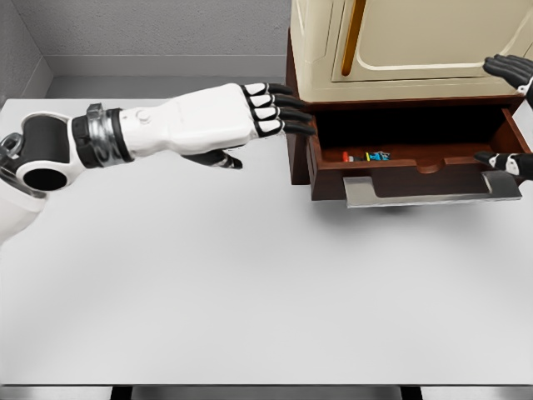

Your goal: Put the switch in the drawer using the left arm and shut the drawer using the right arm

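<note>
The switch (363, 156), a small console with red and blue ends, lies inside the open brown drawer (326, 171) near its front wall. My left hand (268, 123) reaches in from the left, open and holding nothing, with its straight fingertips (301, 117) at the drawer's upper left corner. At the picture's right edge my right hand (508, 117) is open. Its fingers show high against the cream cabinet (416, 42), and its thumb (502, 162) is by the drawer's right front corner. The rest of that arm is out of frame.
The drawer's silver handle (433, 192) juts forward over the white table (250, 292). The cabinet stands at the table's back right, against a grey wall.
</note>
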You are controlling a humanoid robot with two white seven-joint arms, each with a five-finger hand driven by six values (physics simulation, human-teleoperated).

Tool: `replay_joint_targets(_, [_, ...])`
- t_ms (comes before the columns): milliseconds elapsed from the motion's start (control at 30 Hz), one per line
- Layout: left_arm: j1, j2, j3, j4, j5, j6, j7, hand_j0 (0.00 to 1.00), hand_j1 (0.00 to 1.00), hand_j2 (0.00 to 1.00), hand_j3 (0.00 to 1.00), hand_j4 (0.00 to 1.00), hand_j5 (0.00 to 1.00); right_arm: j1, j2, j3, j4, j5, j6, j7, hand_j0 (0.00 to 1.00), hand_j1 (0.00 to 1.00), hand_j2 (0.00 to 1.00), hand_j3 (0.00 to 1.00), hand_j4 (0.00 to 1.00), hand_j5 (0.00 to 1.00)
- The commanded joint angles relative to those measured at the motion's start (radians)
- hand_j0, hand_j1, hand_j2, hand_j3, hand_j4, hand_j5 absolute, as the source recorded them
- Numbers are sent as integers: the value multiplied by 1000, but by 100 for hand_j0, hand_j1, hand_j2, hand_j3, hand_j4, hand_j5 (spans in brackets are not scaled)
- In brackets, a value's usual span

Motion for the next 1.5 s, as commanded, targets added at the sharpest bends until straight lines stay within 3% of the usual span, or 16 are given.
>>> replay_joint_targets(0, [8, 92, 51, 1, 38, 2, 1, 100, 100, 100, 100, 100, 100, 0, 0, -8, -1, -3, 0, 0, 100, 100, 100, 100, 100, 100])
replay_joint_targets(100, [97, 179, 138, 10, 58, 2, 1, 100, 100, 100, 100, 100, 100, 0, -1, -13, -1, 4, 0, 1, 100, 100, 100, 100, 100, 100])
replay_joint_targets(133, [124, 200, 164, 10, 58, 2, 1, 100, 100, 100, 100, 100, 100, 0, 2, -13, -1, 7, 0, 3, 87, 87, 87, 87, 87, 87])
replay_joint_targets(200, [181, 246, 224, 13, 58, 2, 1, 100, 100, 100, 100, 100, 100, -2, 6, -16, -1, 37, 0, 9, 50, 50, 50, 50, 50, 50])
replay_joint_targets(233, [209, 268, 253, 22, 58, 2, 1, 100, 100, 100, 100, 100, 100, -3, 17, -17, 0, 39, 0, 53, 38, 38, 38, 38, 38, 38])
replay_joint_targets(267, [241, 285, 298, 45, 59, 2, 1, 100, 100, 100, 100, 100, 100, -3, 71, -56, -1, 37, 0, 115, 29, 29, 29, 29, 29, 29])
replay_joint_targets(300, [262, 286, 333, 68, 65, 2, 1, 100, 100, 100, 100, 100, 100, -3, 100, -73, -1, 37, 0, 145, 27, 27, 27, 27, 27, 27])
replay_joint_targets(333, [276, 289, 368, 96, 65, 2, 1, 100, 100, 100, 100, 100, 100, -2, 95, -71, -3, 39, 0, 152, 24, 24, 24, 24, 24, 24])
replay_joint_targets(467, [290, 320, 379, 111, 65, 2, 1, 100, 100, 100, 100, 100, 100, -3, 51, -70, -3, 28, 0, 150, 25, 25, 25, 25, 25, 25])
replay_joint_targets(633, [298, 317, 378, 113, 65, 2, 1, 100, 100, 100, 100, 100, 100, -29, 58, -73, -4, 30, 0, 153, 24, 24, 24, 24, 24, 24])
replay_joint_targets(700, [302, 317, 376, 113, 64, 2, 1, 100, 100, 100, 100, 100, 100, -25, 5, -70, -4, 28, 0, 149, 24, 24, 24, 24, 24, 24])
replay_joint_targets(900, [313, 314, 376, 111, 65, 2, 1, 100, 100, 100, 100, 100, 100, -26, -46, -56, -4, 27, 0, 141, 24, 24, 24, 24, 24, 24])
replay_joint_targets(1000, [315, 314, 376, 111, 64, 2, 1, 100, 100, 100, 100, 100, 100, -70, -44, 10, -6, 22, 0, 139, 29, 29, 29, 29, 29, 29])
replay_joint_targets(1167, [316, 311, 376, 111, 64, 2, 1, 100, 100, 100, 100, 100, 100, -233, -34, 211, -4, 20, 0, 116, 29, 29, 29, 29, 29, 29])
replay_joint_targets(1467, [316, 308, 375, 111, 64, 2, 1, 100, 100, 100, 100, 100, 100, -314, -12, 357, -6, 19, 0, 113, 30, 30, 30, 30, 30, 30])
